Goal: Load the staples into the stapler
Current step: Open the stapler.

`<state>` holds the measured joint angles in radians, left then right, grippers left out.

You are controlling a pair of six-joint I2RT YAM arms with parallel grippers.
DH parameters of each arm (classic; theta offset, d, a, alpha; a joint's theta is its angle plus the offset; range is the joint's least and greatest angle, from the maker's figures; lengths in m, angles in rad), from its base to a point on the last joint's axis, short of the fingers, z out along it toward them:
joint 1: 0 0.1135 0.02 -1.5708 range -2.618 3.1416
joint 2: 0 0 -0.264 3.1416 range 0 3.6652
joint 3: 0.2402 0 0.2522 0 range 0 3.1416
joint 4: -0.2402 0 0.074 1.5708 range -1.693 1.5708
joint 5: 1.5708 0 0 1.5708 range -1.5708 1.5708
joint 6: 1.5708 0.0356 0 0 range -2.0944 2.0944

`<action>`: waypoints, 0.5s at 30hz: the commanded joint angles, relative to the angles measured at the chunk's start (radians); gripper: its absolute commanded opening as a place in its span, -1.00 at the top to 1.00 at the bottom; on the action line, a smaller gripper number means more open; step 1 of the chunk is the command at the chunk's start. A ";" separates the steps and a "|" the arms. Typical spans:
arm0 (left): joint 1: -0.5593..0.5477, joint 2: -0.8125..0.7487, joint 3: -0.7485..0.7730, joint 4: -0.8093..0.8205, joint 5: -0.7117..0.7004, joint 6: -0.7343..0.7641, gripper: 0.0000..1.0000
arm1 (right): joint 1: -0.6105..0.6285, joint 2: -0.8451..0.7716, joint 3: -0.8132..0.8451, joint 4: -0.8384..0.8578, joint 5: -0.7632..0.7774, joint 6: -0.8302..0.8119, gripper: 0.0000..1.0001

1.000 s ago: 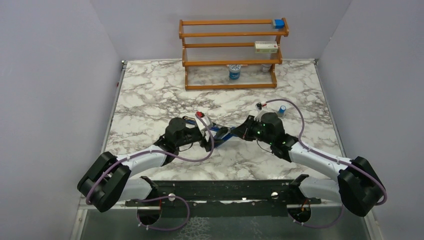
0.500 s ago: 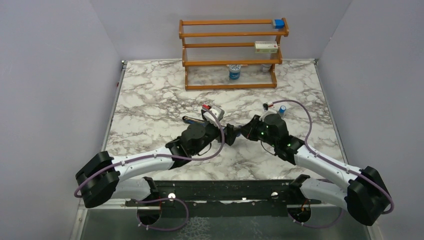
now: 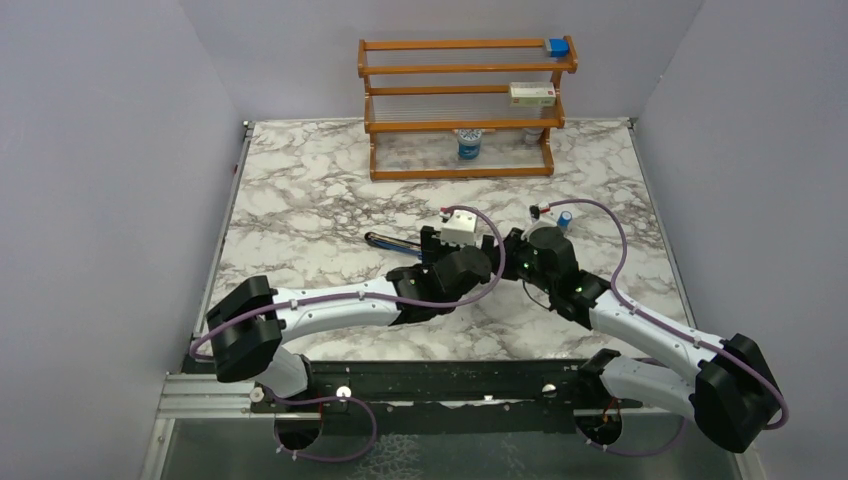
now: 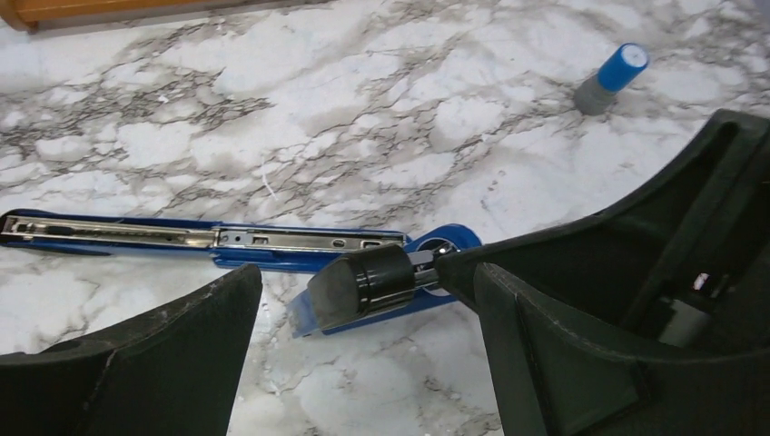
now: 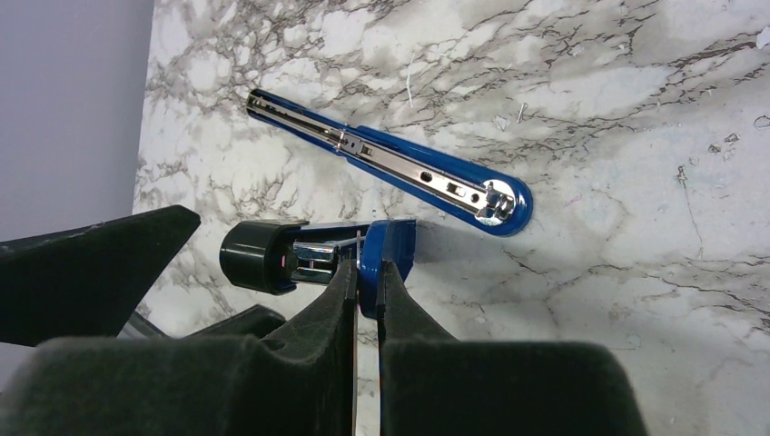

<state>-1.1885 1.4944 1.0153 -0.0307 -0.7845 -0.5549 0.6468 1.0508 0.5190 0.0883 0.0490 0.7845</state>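
Note:
The blue stapler (image 4: 272, 241) lies opened flat on the marble, its metal channel facing up, also seen in the right wrist view as the stapler (image 5: 399, 168) and from above as the stapler (image 3: 395, 242). My right gripper (image 5: 366, 272) is shut on its second blue arm (image 5: 392, 243), whose black end cap (image 4: 368, 280) sticks out towards my left gripper. My left gripper (image 4: 363, 363) stands open on either side of that cap without touching it. From above, left gripper (image 3: 478, 266) and right gripper (image 3: 512, 260) meet nose to nose. The staples are out of view; tiny pale slivers (image 4: 270, 182) are too small to tell.
A small blue-capped cylinder (image 4: 613, 77) stands on the marble just beyond the right gripper. At the back is a wooden shelf (image 3: 460, 125) with a blue block (image 3: 557, 46), a flat box (image 3: 532, 94) and a jar (image 3: 468, 143).
My left arm has swung right, off the stapler's channel arm, and its jaws have opened around the black cap. The right gripper shifted slightly right, still shut on the blue arm.

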 commanded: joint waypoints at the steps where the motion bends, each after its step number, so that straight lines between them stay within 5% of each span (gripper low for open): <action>1: -0.007 0.019 0.049 -0.127 -0.103 -0.056 -0.75 | 0.005 -0.024 0.033 0.048 0.024 0.017 0.99; 15: 0.043 0.046 0.027 -0.130 -0.075 -0.117 -0.38 | 0.005 -0.030 0.027 0.050 0.018 0.018 0.99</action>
<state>-1.1770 1.5391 1.0397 -0.1455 -0.8505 -0.6373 0.6468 1.0508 0.5190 0.0883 0.0513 0.7887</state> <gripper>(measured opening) 0.711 0.089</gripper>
